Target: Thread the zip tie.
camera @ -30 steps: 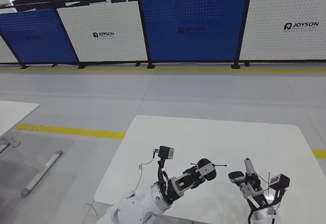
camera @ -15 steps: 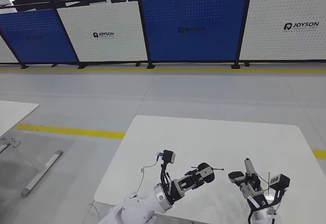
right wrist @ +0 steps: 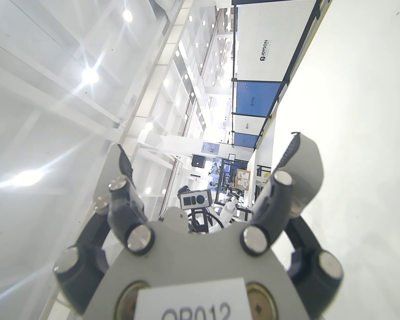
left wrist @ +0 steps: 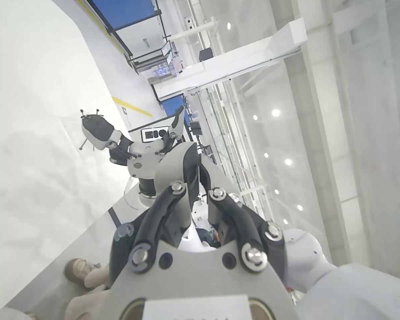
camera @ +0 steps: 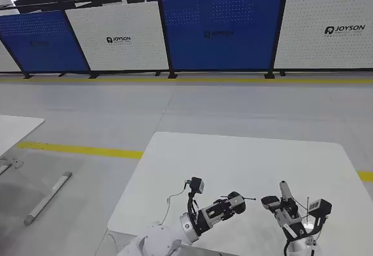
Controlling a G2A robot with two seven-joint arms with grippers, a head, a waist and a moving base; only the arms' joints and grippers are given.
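At the far left, the corner of a second white table (camera: pixel 7 128) is seen, well apart from the work table. Across the far side of the room a row of partition panels (camera: pixel 221 54) is stood, blue and white by turns from left to right. A dark printed logo (camera: pixel 345 29) is carried near the middle of each. A yellow floor line (camera: pixel 77 150) is laid across the grey floor (camera: pixel 237 102), between the panels and the near edge of the scene, and is partly hidden by the white work table (camera: pixel 237 150), whose top is plain and matt.

Over the near part of that table, left of centre, the left gripper (camera: pixel 236 202) is held. Its fingers are pressed together on the zip tie (camera: pixel 250 199), a thin dark strip of which a length is shown on either side of the fingers, the longer end pointing right over the tabletop.

To the right, near the tie's tip but apart from it, the right gripper (camera: pixel 301 200) is held with its fingers spread wide and nothing between them. A white printed label (right wrist: pixel 190 301) is fixed to the right wrist's mount; only part of its print is visible. High overhead, round ceiling lamps (right wrist: pixel 90 75) are set among pale beams.
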